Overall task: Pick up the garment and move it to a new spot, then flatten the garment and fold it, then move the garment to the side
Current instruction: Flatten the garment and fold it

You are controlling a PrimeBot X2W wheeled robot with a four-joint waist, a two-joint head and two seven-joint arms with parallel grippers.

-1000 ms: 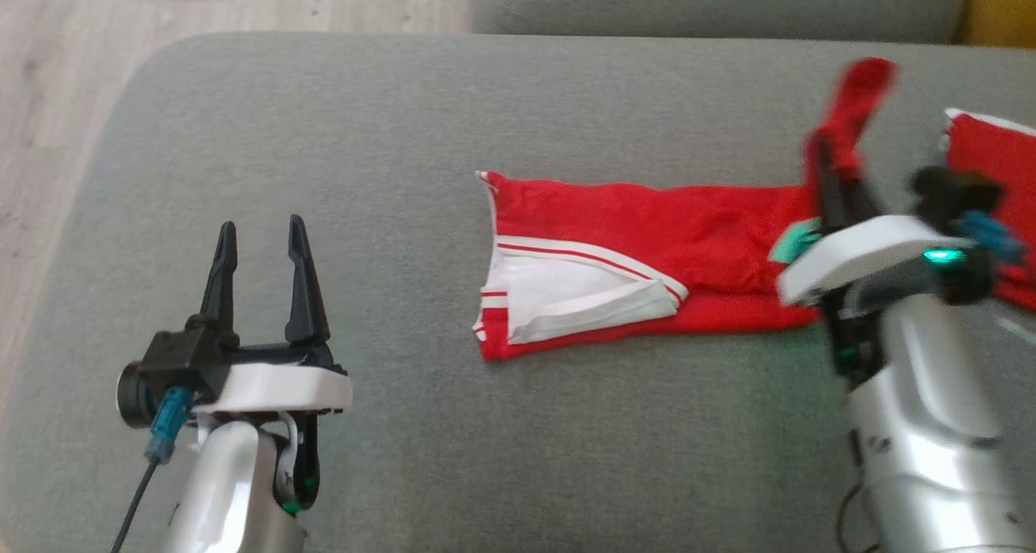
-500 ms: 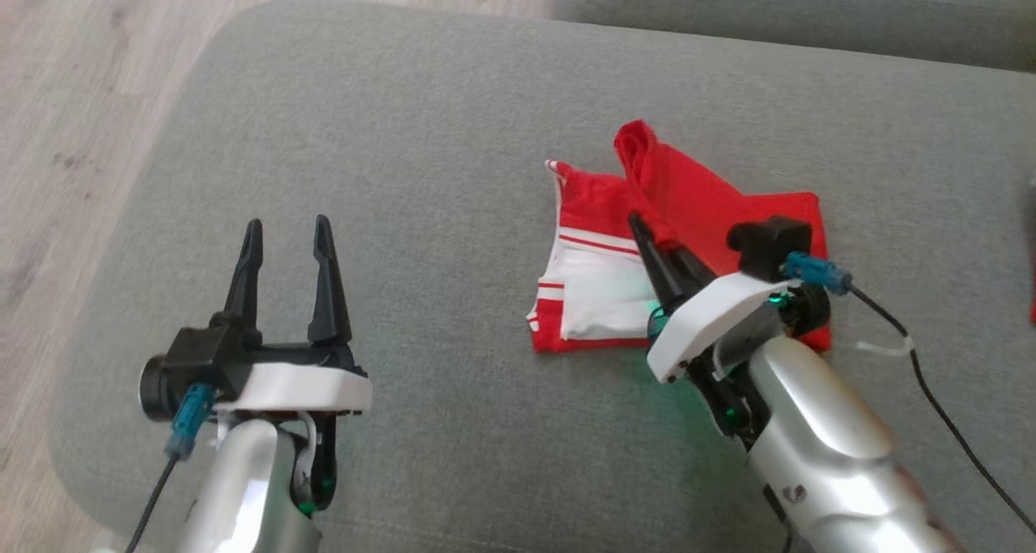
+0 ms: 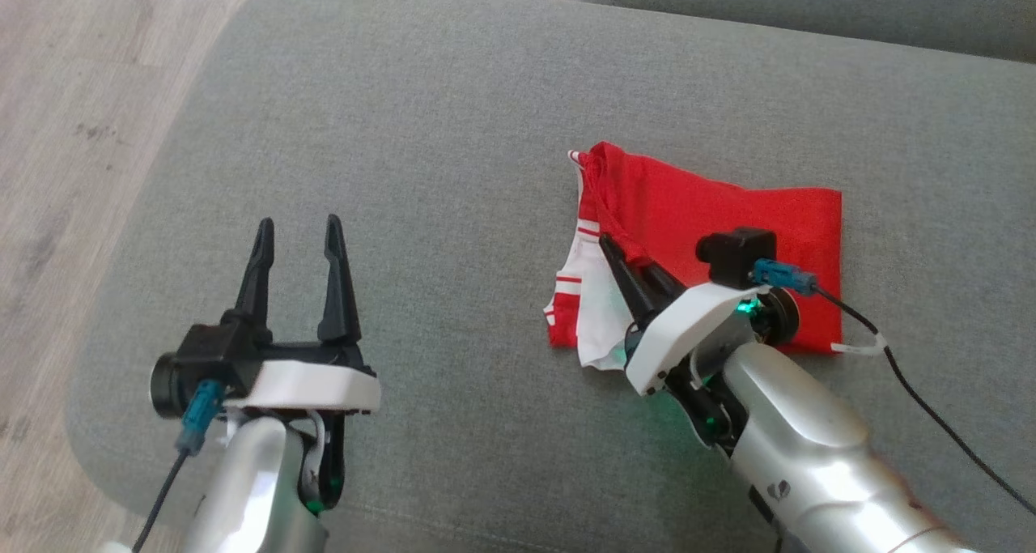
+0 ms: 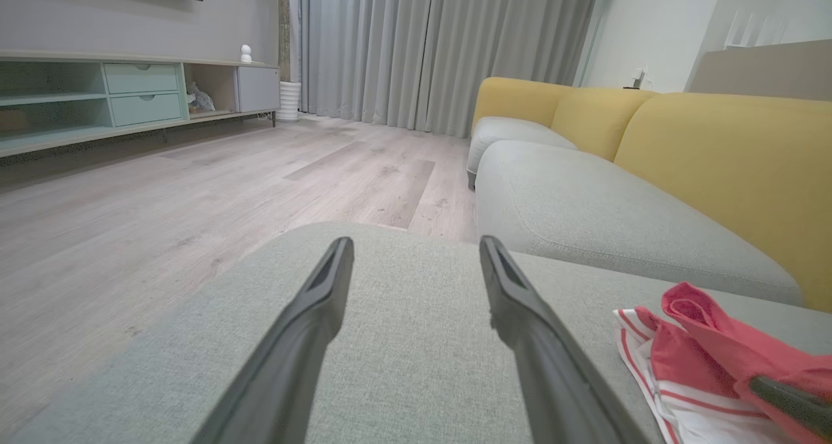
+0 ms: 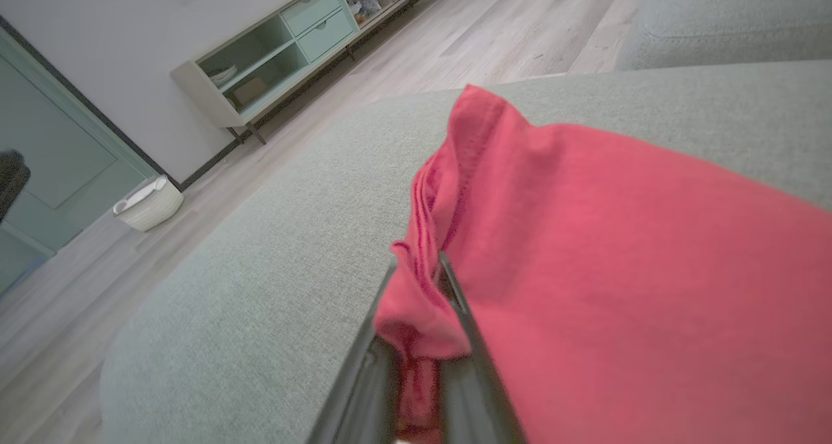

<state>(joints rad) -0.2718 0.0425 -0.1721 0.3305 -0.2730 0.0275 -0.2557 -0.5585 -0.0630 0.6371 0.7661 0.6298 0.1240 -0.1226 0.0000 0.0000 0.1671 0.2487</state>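
1. Under both arms lies a big grey sofa seat. It is soft and has round corners.
2. Past the seat's left edge is a pale wooden floor. The left wrist view shows it going back to long grey curtains and a low cabinet by the wall.
3. That same view shows a yellow sofa back standing behind another grey seat.
4. The garment lies on the big grey seat, on the robot's right side. It is red with a white part and thin stripes. The red cloth is folded over on top. The white part peeks out at the left end and the near corner.
5. The shiny silver right arm comes up from the bottom right and reaches over the near edge of the garment.
6. The silver left arm comes up from the bottom left, over bare seat.
7. The right gripper is squeezed tight on a bunch of red cloth near the garment's left end. In the right wrist view the cloth is pinched between its two dark fingers. A red fold stands up a little from the seat there.
8. The left gripper has its fingers spread wide and holds nothing. It is well apart from the garment, off to its left.
9. A thin black cable runs from the right wrist across the seat.
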